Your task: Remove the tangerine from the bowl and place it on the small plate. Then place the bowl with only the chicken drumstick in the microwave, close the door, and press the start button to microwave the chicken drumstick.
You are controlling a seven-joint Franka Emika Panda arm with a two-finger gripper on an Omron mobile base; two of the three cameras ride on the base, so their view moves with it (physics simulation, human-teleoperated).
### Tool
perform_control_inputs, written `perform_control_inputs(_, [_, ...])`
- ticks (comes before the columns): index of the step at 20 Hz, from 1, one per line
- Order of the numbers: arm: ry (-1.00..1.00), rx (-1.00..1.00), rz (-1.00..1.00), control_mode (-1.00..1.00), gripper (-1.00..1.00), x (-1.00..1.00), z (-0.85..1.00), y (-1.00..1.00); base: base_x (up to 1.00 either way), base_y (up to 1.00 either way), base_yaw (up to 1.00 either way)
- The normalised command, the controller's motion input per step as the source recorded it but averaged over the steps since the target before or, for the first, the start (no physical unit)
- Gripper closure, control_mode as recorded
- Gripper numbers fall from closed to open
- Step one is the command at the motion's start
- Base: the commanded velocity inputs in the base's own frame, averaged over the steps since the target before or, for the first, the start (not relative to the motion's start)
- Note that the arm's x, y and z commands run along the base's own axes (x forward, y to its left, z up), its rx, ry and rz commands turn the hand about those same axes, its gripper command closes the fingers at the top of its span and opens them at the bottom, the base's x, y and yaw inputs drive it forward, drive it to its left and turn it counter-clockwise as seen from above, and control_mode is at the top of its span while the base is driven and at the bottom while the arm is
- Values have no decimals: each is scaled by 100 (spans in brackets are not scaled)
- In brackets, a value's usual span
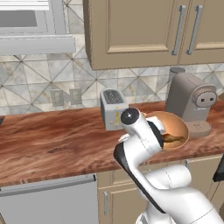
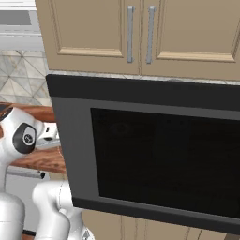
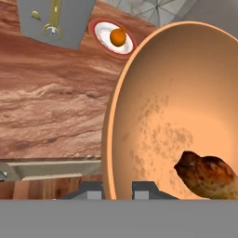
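The microwave [image 2: 150,154] fills the right base view with its dark door shut, and the loading, door-closing and start-button steps all look to be ahead. On the wooden bench [image 1: 52,140], between the toaster [image 1: 113,109] and the coffee machine [image 1: 190,98], the bowl [image 3: 186,107] sits at the arm's hand, and in the hand view the gripper [image 3: 117,189] straddles its rim, one of the fingers [image 3: 144,188] inside and the other outside; I judge them clenched on the rim, though whether the bowl is off the bench I cannot tell. The small plate [image 3: 100,29] lies close by the bowl, beside the toaster. The chicken drumstick [image 3: 207,174] lies alone in the bowl. The tangerine [image 3: 118,36] rests on the plate, so the first step is done.
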Motion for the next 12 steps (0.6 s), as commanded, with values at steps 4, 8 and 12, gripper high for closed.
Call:
perform_control_inputs(4, [19, -7, 8, -100, 100, 0, 11, 60, 0, 0, 0])
perform_control_inputs(8, [15, -4, 9, -100, 100, -3, -3, 54, 0, 0, 0])
perform_control_inputs(12, [0, -1, 2, 100, 100, -9, -6, 10, -37, 48, 6])
